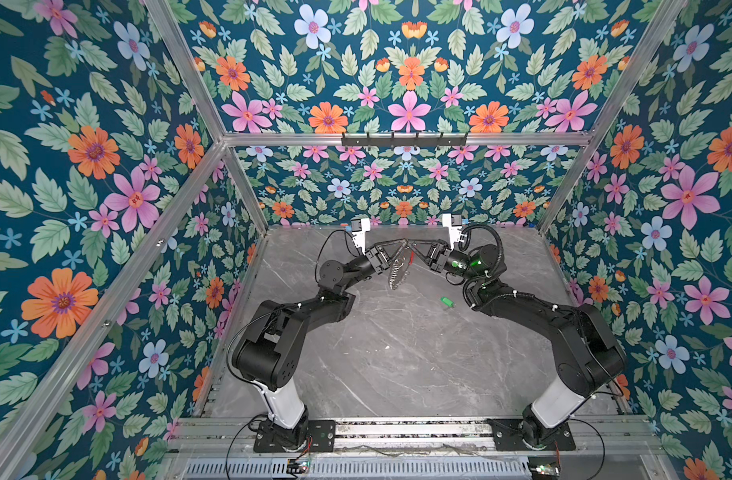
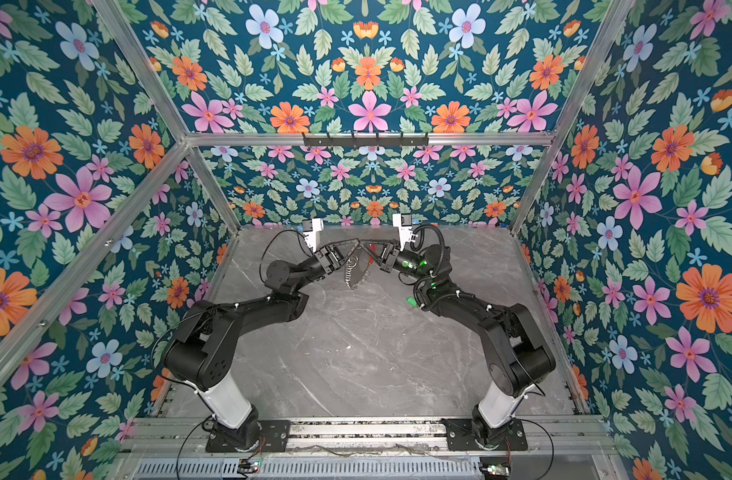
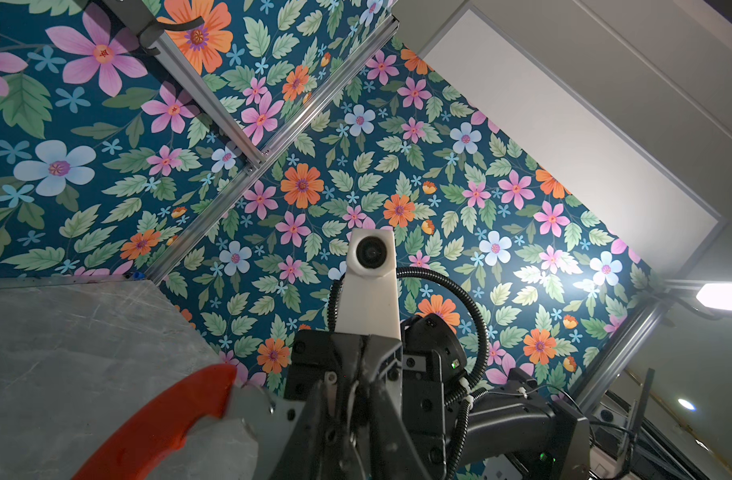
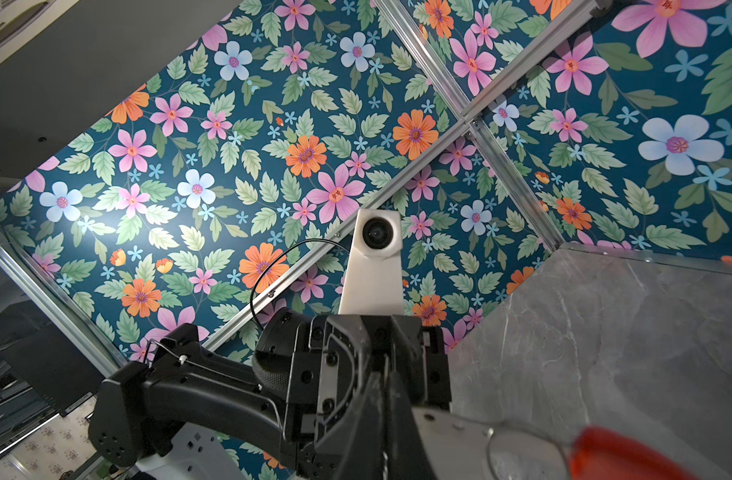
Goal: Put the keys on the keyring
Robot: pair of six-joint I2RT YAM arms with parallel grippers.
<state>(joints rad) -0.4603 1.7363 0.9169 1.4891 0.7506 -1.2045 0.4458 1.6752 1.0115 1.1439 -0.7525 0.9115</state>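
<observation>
The keyring (image 1: 399, 268) hangs in the air over the rear middle of the table, silver loops dangling, in both top views (image 2: 354, 270). My left gripper (image 1: 402, 242) and right gripper (image 1: 411, 243) meet tip to tip at its upper edge. In the left wrist view the left gripper (image 3: 362, 374) is nearly shut with a thin silver loop between its fingers; the keyring's red segment (image 3: 160, 424) juts out beside them. The right gripper (image 4: 383, 374) is shut on the keyring's grey plate (image 4: 460, 432). The green-headed key (image 1: 447, 302) lies on the table beside the right arm, apart from both grippers.
The grey marble table (image 1: 389, 361) is walled by floral panels and aluminium frame posts. A black hook rail (image 1: 404, 139) sits on the rear crossbar. Both arm bases stand on the front rail (image 1: 410, 430).
</observation>
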